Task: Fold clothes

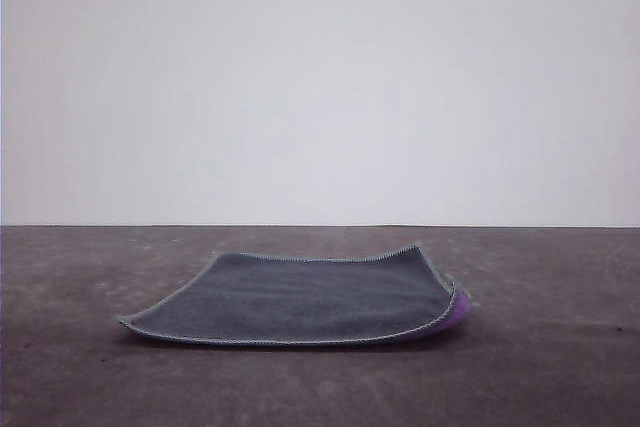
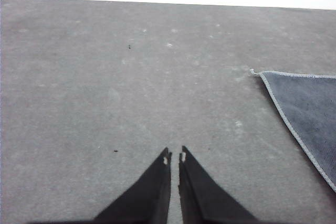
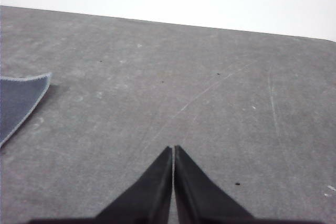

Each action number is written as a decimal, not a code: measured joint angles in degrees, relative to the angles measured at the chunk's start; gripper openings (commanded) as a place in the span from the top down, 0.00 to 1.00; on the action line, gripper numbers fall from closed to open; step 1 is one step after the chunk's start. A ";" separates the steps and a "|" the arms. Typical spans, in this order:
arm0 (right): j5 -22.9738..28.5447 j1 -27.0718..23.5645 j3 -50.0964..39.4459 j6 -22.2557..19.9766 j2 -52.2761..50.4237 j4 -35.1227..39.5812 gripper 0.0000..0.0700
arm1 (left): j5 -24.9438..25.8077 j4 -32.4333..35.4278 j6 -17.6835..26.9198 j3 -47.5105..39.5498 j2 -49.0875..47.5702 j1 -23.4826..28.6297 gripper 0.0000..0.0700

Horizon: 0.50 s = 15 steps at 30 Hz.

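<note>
The cloth [image 1: 300,299] lies dark-face-up at six o'clock of the table [image 1: 80,347], its four-o'clock corner curled showing purple, well apart from the left gripper [image 2: 175,156] and right gripper [image 3: 173,149], both pinched closed, so a closed-jaw approach would likely just shove it.

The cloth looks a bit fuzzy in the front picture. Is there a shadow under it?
Front view: soft and grainy, with a thin dark shadow under the cloth along its near edge. Right wrist view: a faint shadow beside the cloth's corner. Left wrist view: even light, no glare on the table.
</note>
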 measured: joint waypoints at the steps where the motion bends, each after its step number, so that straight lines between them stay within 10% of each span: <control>1: 0.00 0.00 0.00 0.00 0.00 0.02 1.00 | -0.02 0.00 0.00 0.00 0.00 0.00 0.97; 15: 0.00 0.00 0.00 -0.02 0.00 0.02 1.00 | -0.02 0.00 0.00 0.00 0.00 0.00 0.97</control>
